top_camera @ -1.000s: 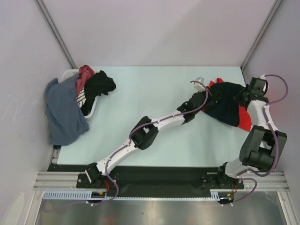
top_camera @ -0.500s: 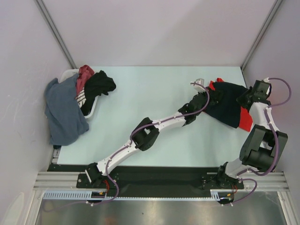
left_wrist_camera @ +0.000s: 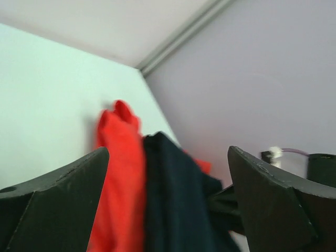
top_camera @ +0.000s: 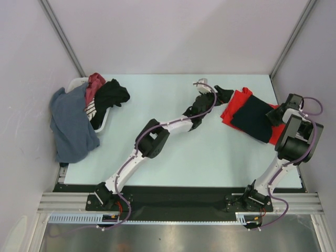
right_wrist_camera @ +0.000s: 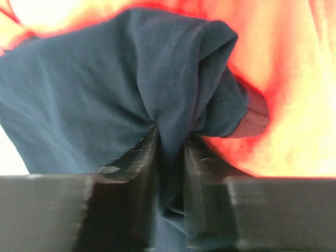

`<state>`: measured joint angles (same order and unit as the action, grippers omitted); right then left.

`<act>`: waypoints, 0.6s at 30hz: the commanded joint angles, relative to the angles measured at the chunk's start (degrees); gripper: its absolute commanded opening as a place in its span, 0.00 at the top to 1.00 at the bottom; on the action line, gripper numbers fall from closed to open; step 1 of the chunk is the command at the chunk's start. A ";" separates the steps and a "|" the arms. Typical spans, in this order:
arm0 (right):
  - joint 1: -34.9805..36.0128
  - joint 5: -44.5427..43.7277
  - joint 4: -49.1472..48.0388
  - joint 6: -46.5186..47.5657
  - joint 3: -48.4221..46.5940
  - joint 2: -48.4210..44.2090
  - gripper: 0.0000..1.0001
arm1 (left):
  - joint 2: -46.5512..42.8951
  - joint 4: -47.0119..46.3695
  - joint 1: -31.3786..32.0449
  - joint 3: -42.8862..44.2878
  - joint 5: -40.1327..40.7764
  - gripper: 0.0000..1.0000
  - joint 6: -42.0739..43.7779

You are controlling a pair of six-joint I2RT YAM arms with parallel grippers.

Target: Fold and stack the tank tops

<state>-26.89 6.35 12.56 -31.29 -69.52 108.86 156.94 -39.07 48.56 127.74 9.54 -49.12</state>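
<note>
Trouble sits nearest us at the right gripper (right_wrist_camera: 168, 155), whose fingers pinch a bunched fold of the navy tank top (top_camera: 254, 119). If that arm draws off before letting go, we judge it drags the navy top off the red tank top (top_camera: 231, 107) beneath it, at the table's (top_camera: 173, 152) right side. Farther out, the left gripper (left_wrist_camera: 168, 152) gapes wide, holding nothing, too high to snag the red corner.

Bare counter (top_camera: 157, 100) stretches between the heaped basket (top_camera: 75, 83) far left and the stacked tank tops (top_camera: 252, 118) right. The left arm (top_camera: 152, 143) crosses it diagonally.
</note>
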 commanded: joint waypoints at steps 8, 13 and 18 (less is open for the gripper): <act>1.49 2.70 -2.54 2.46 -5.45 -2.86 0.52 | -21.41 -13.05 -2.41 -21.91 -7.87 0.00 5.18; 3.78 0.51 -3.50 5.27 -5.28 -4.00 0.80 | -24.22 -15.95 -3.38 -27.79 -9.10 0.00 3.86; 6.76 -1.33 -6.49 9.48 -3.44 -6.46 0.92 | -27.82 -20.34 -4.34 -34.22 -10.59 0.00 4.74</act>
<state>-22.26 5.76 11.16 -25.36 -72.73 106.96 133.12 -54.63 45.25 96.53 0.75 -45.98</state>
